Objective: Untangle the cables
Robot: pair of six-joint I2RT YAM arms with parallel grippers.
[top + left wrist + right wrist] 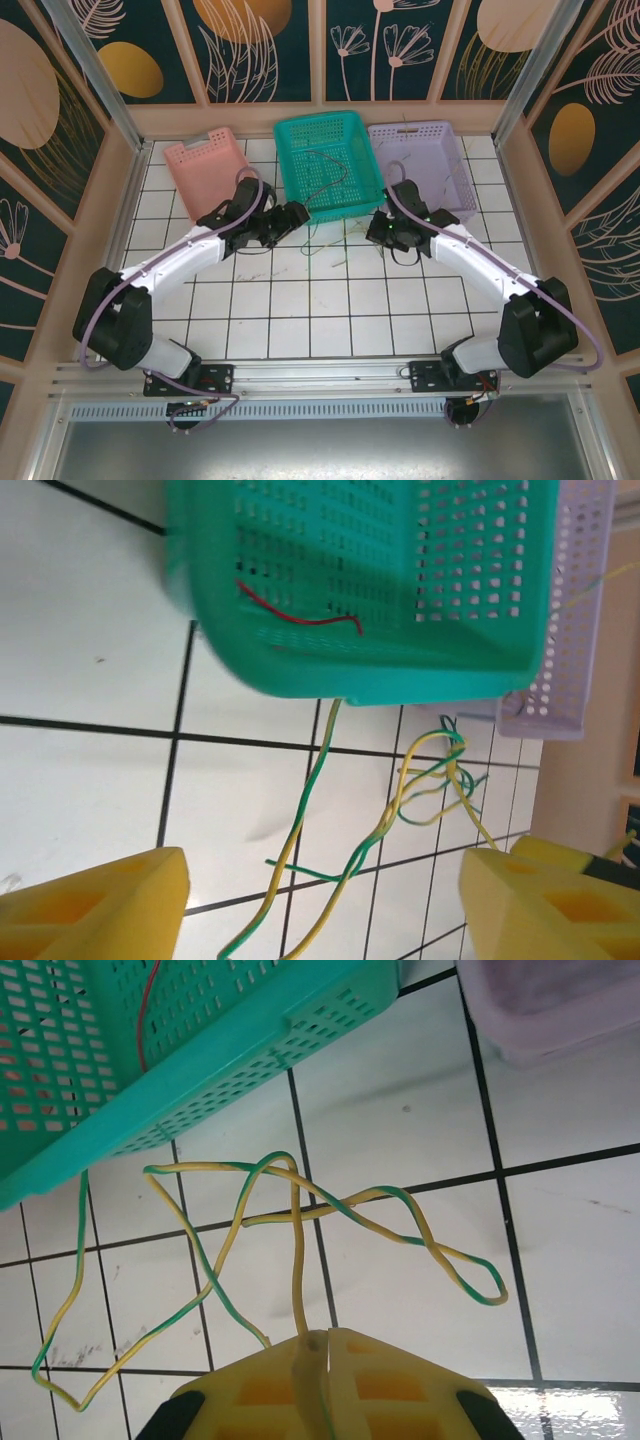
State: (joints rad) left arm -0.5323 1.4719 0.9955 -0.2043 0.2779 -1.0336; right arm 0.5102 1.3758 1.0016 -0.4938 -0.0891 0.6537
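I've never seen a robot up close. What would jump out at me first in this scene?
A pink basket, a teal basket and a lilac basket line the far side of the white tiled table. In front of the teal basket lies a tangle of yellow-and-green wires; the right gripper is shut on one strand, the left gripper open nearby. A thin red wire lies inside the teal basket.

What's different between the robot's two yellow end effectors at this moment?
The left end effector is open, fingers wide apart; the right end effector is shut. The left grips nothing, while the right pinches the yellow-green cable. Both have yellow fingers and face the teal basket.
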